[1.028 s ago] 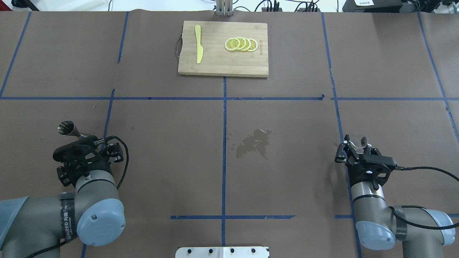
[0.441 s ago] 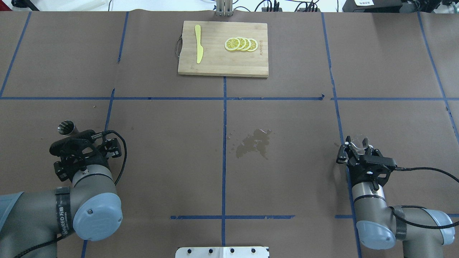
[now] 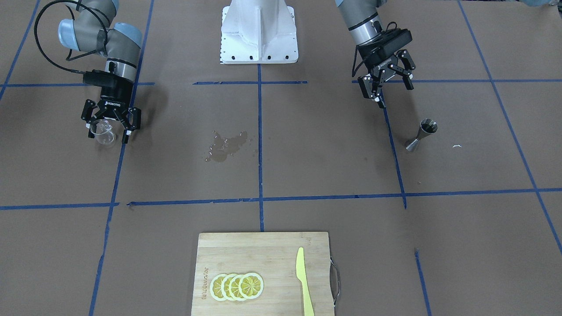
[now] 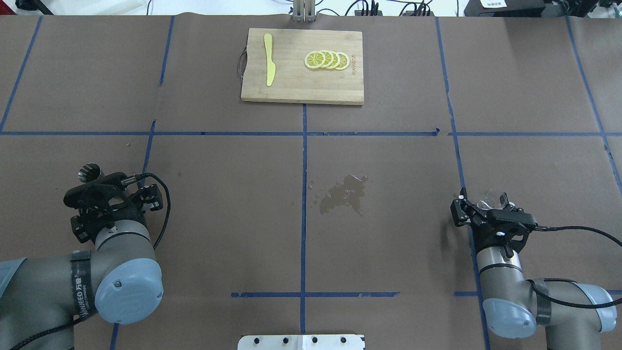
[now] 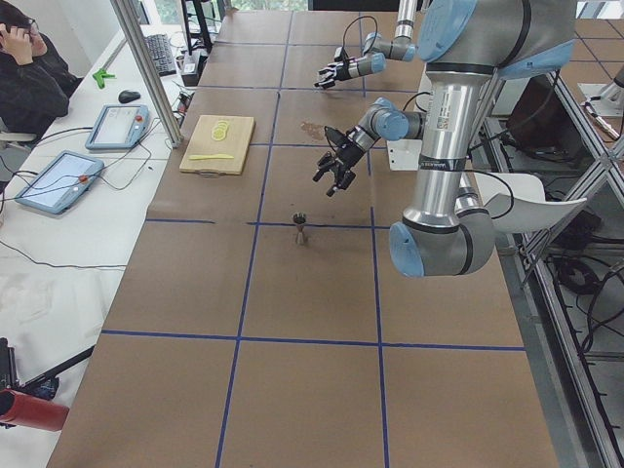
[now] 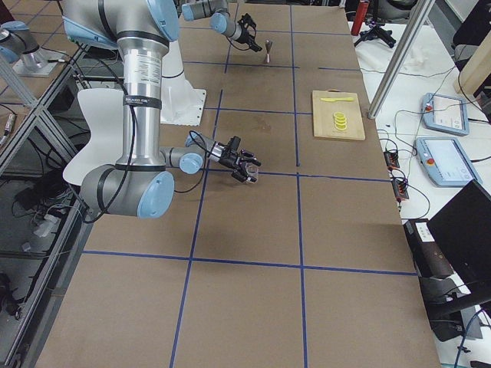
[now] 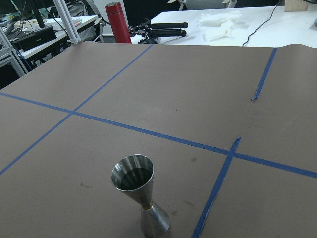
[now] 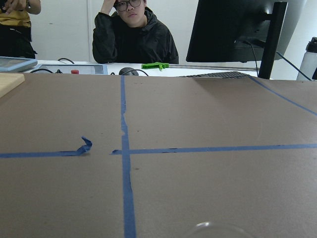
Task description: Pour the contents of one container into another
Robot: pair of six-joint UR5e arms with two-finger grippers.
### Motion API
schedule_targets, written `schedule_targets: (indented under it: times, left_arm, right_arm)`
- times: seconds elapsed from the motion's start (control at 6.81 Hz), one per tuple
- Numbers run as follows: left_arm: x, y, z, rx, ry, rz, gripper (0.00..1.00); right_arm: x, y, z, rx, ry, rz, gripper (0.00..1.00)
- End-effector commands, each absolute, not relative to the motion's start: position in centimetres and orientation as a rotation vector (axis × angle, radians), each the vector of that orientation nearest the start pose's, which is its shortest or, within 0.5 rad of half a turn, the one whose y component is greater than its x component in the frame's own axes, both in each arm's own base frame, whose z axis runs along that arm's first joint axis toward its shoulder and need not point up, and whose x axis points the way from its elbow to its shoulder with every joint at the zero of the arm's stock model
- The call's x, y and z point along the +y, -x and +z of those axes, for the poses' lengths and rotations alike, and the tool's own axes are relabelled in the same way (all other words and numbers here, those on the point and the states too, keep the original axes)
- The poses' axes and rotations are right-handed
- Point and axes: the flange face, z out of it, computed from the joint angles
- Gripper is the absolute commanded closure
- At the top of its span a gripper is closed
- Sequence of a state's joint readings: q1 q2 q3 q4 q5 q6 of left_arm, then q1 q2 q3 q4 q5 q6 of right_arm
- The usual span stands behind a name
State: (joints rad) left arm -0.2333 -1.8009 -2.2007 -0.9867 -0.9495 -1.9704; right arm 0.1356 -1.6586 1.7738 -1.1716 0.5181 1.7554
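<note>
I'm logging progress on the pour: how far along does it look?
Apparently done: the jigger stands upright on the table, free of the open left gripper, and a wet patch lies mid-table. In hand: the clear cup sits between the right gripper's jaws, low at the table; grip unclear. Left: releasing it and withdrawing.

Steel jigger (image 7: pixel 137 200) upright on brown table paper (image 7: pixel 188 84), beside blue tape cross (image 7: pixel 231 151).

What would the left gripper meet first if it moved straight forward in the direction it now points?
Probably the steel jigger, standing upright just ahead of the open left gripper. Beyond it lies only bare table. Exact height alignment is unclear.
</note>
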Motion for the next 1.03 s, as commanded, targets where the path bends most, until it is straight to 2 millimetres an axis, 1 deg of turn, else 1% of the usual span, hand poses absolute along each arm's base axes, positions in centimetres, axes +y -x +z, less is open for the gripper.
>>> schedule_targets:
  times: [0.0,0.15,0.29,0.44,0.59,0.73,0.88]
  left_arm:
    - [-29.8,-41.0,32.6,0.328,-0.607,-0.696,0.00]
    - [-29.9,-40.8,32.5,0.332,-0.607,-0.699,0.00]
    - [-30.0,-40.6,32.3,0.336,-0.608,-0.705,0.01]
    - [-30.1,-40.7,32.2,0.333,-0.609,-0.691,0.00]
    - [-30.1,-40.7,32.1,0.332,-0.608,-0.682,0.01]
    - [-30.2,-40.7,32.2,0.330,-0.607,-0.683,0.00]
    - [-30.2,-40.7,32.2,0.330,-0.608,-0.683,0.01]
  right_arm:
    - [-28.0,42.9,53.1,-0.506,-1.015,0.558,0.00]
    - [-27.9,42.6,52.4,-0.515,-1.000,0.554,0.00]
    - [-27.5,41.1,53.0,-0.506,-0.972,0.539,0.00]
    - [-27.3,40.3,53.7,-0.492,-0.971,0.530,0.00]
    - [-27.4,40.0,54.1,-0.483,-0.971,0.527,0.00]
    - [-27.2,40.0,53.8,-0.492,-0.955,0.526,0.00]
    - [-27.1,40.0,52.5,-0.519,-0.928,0.534,0.00]
